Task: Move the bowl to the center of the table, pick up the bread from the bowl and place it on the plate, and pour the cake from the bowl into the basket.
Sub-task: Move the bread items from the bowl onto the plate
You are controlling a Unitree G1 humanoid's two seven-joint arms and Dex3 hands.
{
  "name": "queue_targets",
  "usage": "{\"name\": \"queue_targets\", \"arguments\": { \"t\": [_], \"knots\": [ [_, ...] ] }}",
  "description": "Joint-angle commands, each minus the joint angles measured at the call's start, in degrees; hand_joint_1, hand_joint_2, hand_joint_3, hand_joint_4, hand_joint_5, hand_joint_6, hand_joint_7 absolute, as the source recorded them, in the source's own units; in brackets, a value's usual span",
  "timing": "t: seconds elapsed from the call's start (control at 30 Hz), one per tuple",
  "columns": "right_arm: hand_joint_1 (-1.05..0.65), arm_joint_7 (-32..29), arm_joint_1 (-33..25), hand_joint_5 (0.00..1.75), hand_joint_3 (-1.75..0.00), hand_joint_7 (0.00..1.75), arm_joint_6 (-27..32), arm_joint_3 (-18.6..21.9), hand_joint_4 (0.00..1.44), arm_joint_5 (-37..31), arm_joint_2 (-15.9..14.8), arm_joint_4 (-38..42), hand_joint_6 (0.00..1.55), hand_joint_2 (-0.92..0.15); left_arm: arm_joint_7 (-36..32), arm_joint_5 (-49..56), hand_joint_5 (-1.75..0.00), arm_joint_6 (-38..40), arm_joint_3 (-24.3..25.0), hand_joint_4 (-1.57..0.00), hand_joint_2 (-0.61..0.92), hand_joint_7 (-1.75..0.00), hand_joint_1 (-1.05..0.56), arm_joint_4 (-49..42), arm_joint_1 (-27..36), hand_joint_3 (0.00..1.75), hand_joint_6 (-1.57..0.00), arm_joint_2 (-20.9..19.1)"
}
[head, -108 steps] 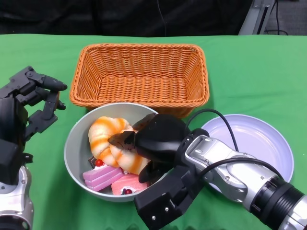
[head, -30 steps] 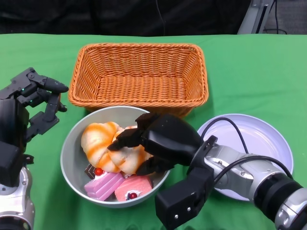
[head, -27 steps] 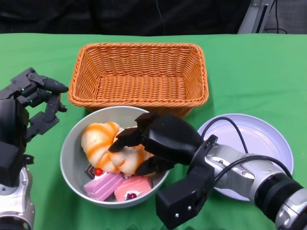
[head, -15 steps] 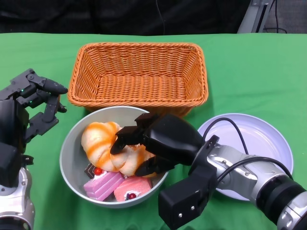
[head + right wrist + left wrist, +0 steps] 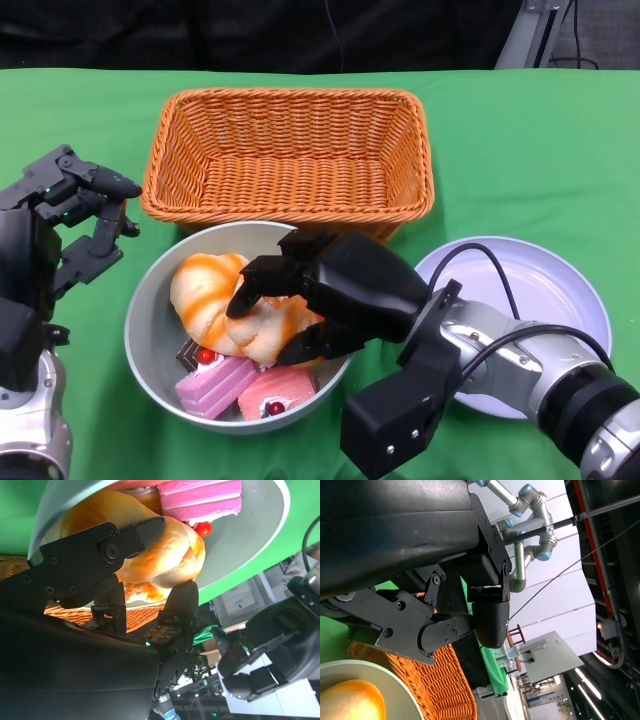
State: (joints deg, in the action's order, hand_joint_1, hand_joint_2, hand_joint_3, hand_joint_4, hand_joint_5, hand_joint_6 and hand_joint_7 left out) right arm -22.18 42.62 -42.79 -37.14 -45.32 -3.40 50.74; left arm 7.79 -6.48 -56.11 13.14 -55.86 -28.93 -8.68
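The bread (image 5: pixel 225 310) lies in the grey bowl (image 5: pixel 150 320), and the right hand (image 5: pixel 335 295) reaches into the bowl from the plate side and closes on it. In the head view the upper fingers (image 5: pixel 262 285) lie across the top of the loaf while a lower one presses its near side, so the bread sits clamped between them. The right wrist view shows the same hold from beneath: one black finger (image 5: pixel 120 540) crosses the crust and another (image 5: pixel 180 605) props the underside, with the bread (image 5: pixel 160 555) bulging between them.

The bread is a plump twisted roll, pale cream with glossy orange-brown bands, its left end still free of the fingers and resting against the bowl's inner wall. Just beside it, at the bowl's near side, lie pink cake slices (image 5: pixel 245 385) with red cherries on top.

The bowl stands on the green worktop (image 5: pixel 520 150), touching or nearly touching the front wall of the orange wicker basket (image 5: pixel 290 150). The pale plate (image 5: pixel 540 290) lies to the right, partly hidden behind the right forearm.

The left hand (image 5: pixel 80 215) hovers over the worktop left of the bowl, apart from it, its fingers curled and holding nothing.
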Motion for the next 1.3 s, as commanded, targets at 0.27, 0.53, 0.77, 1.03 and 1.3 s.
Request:
{"name": "queue_targets", "arguments": {
  "t": [0.27,0.53,0.77,1.03,1.3],
  "knots": [
    [-0.06,-2.67,0.26,1.64,-0.1,1.14,-2.74,3.42,0.72,2.22,-0.63,-2.34,0.69,-0.92,2.66,-1.84,-1.49,0.92,0.69,-0.87,0.78,-1.05,-0.12,-0.54,-0.82,0.69,-0.88,-1.21],
    [-0.04,2.73,-1.3,1.63,-0.1,1.1,-2.23,6.37,0.74,5.45,-2.46,-8.62,0.72,-0.92,2.28,-1.4,-1.49,1.55,0.7,-0.86,0.82,-1.03,-0.12,-0.92,-0.95,0.6,-0.9,-1.57],
    [-0.03,8.78,-3.6,1.56,-0.08,0.94,-1.2,8.83,0.77,8.73,-4.28,-15.19,0.8,-0.92,1.92,-0.88,-1.49,1.22,0.76,-0.86,0.83,-1.0,-0.12,-1.45,-1.14,0.59,-0.9,-1.8],
    [-0.01,13.19,-8.2,1.72,-0.08,1.13,0.66,13.27,0.74,11.87,-7.37,-25.15,0.76,-0.91,2.13,-0.67,-1.44,0.9,1.13,-0.88,0.82,-1.0,-0.12,-2.12,-1.51,0.61,-0.91,-1.9],
    [0.06,16.21,-13.19,1.71,-0.57,1.2,2.27,17.77,0.75,14.83,-10.16,-32.69,0.75,-0.62,2.73,-0.87,-1.44,0.93,1.3,-0.87,0.79,-1.03,-0.11,-2.55,-1.71,0.66,-0.91,-2.19]
  ]
}}
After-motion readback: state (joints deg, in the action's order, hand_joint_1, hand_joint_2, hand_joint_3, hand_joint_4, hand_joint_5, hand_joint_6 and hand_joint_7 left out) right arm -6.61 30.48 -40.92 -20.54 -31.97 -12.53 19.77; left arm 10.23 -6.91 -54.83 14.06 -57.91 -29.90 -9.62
